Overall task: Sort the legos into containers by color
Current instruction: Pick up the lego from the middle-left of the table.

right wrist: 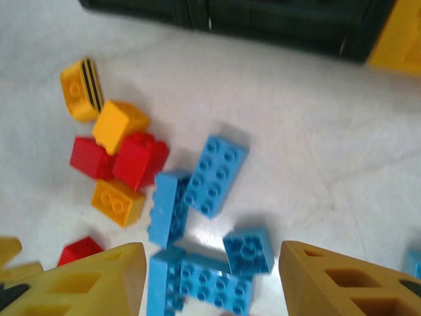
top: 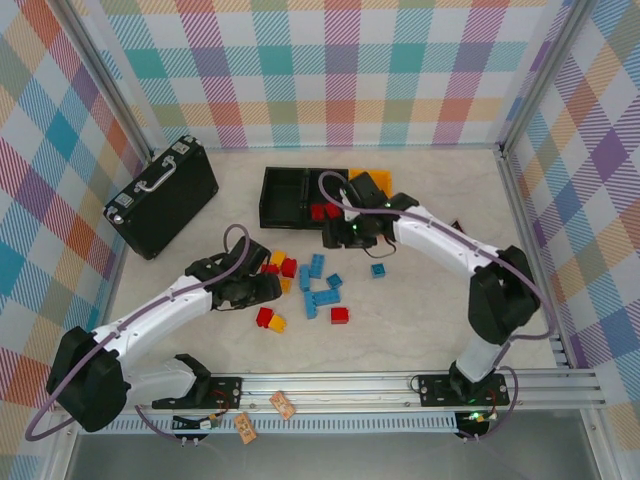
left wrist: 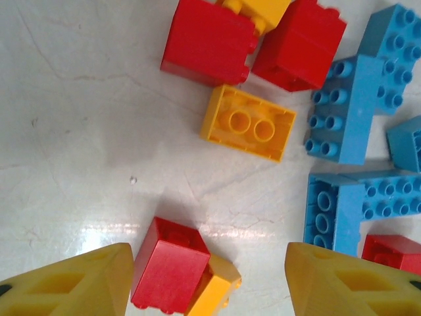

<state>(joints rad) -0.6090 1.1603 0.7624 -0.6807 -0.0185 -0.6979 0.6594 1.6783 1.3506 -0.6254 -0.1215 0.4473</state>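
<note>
Our left gripper point(left wrist: 207, 263) hangs spread wide, a red lego point(left wrist: 170, 273) beneath it; our right gripper point(right wrist: 207, 260) gapes empty over blue legos point(right wrist: 214, 174). Containers point(top: 270, 200) sit at their twelve o'clock, apparently holding red bricks point(top: 325, 211).

Far left on the pale tabletop point(top: 420, 330) sits the black hard briefcase point(top: 160, 195). To its right, along the back, is the row of three joined plastic bins point(top: 285, 195), with red studded bricks point(top: 318, 211) in the middle one. In the centre lies the pile of small plastic studded bricks point(top: 312, 285). The left end effector point(top: 268, 290) is just left of the pile, and the right end effector point(top: 338, 235) is between pile and bins. A lone blue square brick point(top: 378, 270) lies right of the pile, apart.
</note>
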